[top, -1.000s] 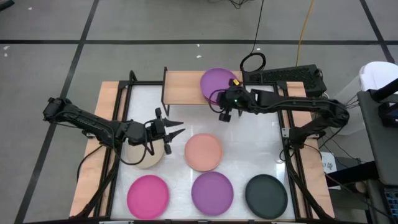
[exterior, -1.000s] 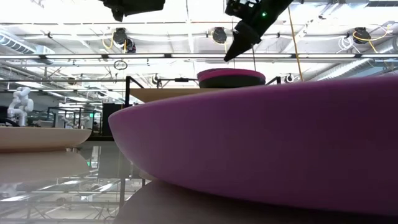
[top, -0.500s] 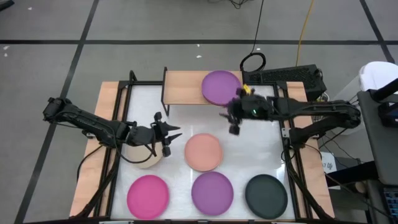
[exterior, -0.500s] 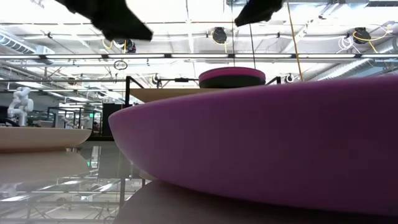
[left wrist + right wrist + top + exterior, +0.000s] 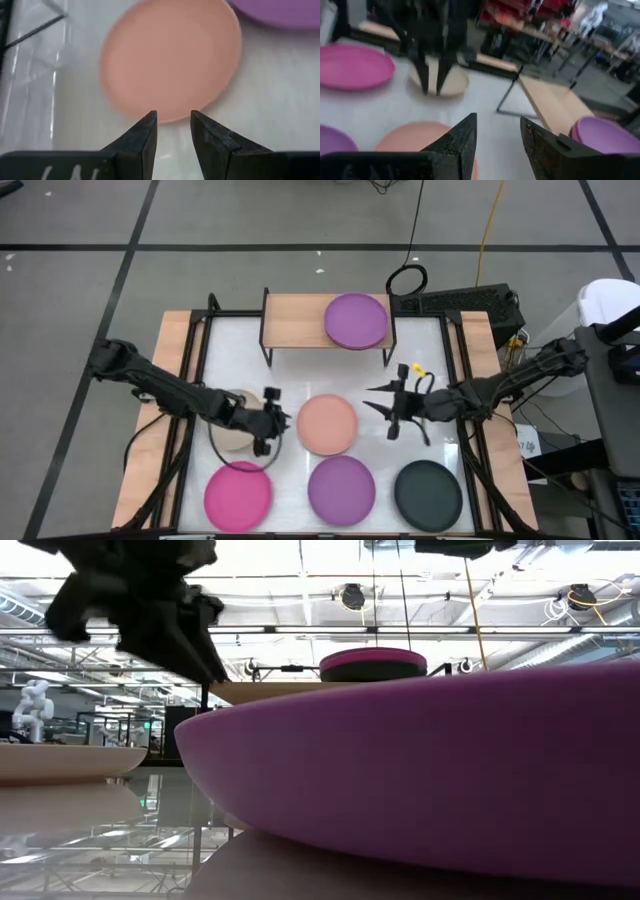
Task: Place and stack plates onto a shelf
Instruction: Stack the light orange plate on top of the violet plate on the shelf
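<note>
A purple plate tops a stack on the wooden shelf, with a dark plate under it. On the table lie a peach plate, a beige plate, a pink plate, a purple plate and a dark plate. My left gripper hangs at the peach plate's left rim, open by a narrow gap, above the table. My right gripper is open just right of the peach plate, pointing left.
The left arm reaches over the beige plate. Black frame rails and wooden strips run down both table sides. The near purple plate fills the low view. Bare white table lies between the shelf legs and the peach plate.
My right gripper has left the purple plate on the shelf, moving toward the near edge and the right, and now points left beside the peach plate. My left gripper has come down and shifted slightly toward the near edge, from beyond the peach plate's far-left rim to its left rim.
</note>
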### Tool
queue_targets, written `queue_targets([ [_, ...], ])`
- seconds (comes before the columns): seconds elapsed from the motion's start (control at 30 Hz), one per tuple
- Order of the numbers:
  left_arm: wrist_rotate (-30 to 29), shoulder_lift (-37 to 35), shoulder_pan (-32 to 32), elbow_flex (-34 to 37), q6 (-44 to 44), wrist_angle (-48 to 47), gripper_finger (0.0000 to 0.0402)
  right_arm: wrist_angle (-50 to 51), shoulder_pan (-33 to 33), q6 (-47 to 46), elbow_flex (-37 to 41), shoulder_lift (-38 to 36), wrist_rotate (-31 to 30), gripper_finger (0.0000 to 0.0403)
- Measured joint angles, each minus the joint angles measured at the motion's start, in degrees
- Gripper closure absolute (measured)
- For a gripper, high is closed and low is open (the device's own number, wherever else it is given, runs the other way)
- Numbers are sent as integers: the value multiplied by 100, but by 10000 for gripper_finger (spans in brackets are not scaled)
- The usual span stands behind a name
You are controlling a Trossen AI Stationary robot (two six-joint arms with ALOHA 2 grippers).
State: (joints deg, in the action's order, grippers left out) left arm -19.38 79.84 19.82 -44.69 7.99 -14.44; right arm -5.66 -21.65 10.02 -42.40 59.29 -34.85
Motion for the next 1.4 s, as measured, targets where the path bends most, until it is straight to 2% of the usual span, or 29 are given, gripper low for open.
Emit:
queue_targets([
  [0.2, 347, 1013, 244, -47, 1050, 772, 278, -330, -218, 96, 253, -326, -4, 271],
  [0.5, -4, 2018, 268, -782, 1815, 547, 278, -416, -363, 105, 259, -432, 8, 271],
  [0.77, -47, 2488, 76, -889, 1989, 487, 286, -441, -360, 78, 259, -434, 13, 271],
  [0.83, -71, 2506, 72, -885, 1991, 550, 304, -445, -360, 83, 259, -434, 13, 271],
  [1.0, -315, 2356, 85, -905, 1985, 603, 384, -530, -387, 159, 259, -457, 13, 271],
  [1.2, -834, 1595, 77, -1130, 2215, 349, 388, -760, -655, 466, 259, -729, 15, 271],
  [1.3, -1247, 1059, -11, -1240, 2619, 210, 388, -829, -805, 577, 258, -906, 15, 271],
  [1.4, -1307, 547, -233, -1426, 3246, 255, 388, -879, -926, 649, 257, -1041, 16, 271],
])
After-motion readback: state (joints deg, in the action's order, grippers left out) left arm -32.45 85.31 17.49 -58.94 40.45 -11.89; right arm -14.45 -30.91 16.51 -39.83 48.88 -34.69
